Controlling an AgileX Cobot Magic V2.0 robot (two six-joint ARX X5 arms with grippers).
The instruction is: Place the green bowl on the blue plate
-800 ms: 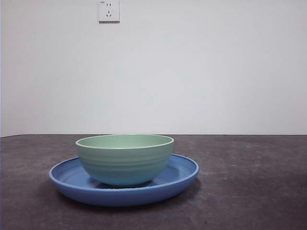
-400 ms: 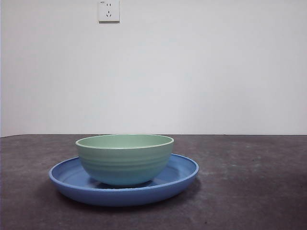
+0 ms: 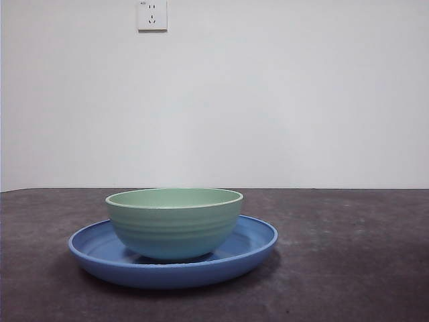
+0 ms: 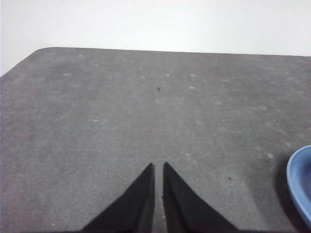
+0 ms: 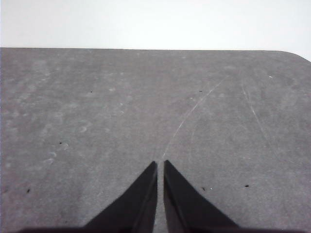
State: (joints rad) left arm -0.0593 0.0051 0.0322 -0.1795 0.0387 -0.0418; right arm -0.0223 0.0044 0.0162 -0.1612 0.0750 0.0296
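The pale green bowl point(image 3: 174, 223) sits upright inside the wide blue plate point(image 3: 251, 247), left of the middle in the front view. No arm shows in that view. My left gripper point(image 4: 158, 167) hangs over bare table with its jaws shut and nothing between them; an edge of the blue plate point(image 4: 300, 182) shows off to its side. Over another bare stretch of table, my right gripper point(image 5: 160, 165) is shut and empty too. The bowl is out of both wrist views.
The dark grey table point(image 3: 348, 268) runs back to a white wall carrying a power socket point(image 3: 152, 15). The left wrist view shows a rounded table corner point(image 4: 46, 50); the right wrist view shows the other one point(image 5: 296, 54).
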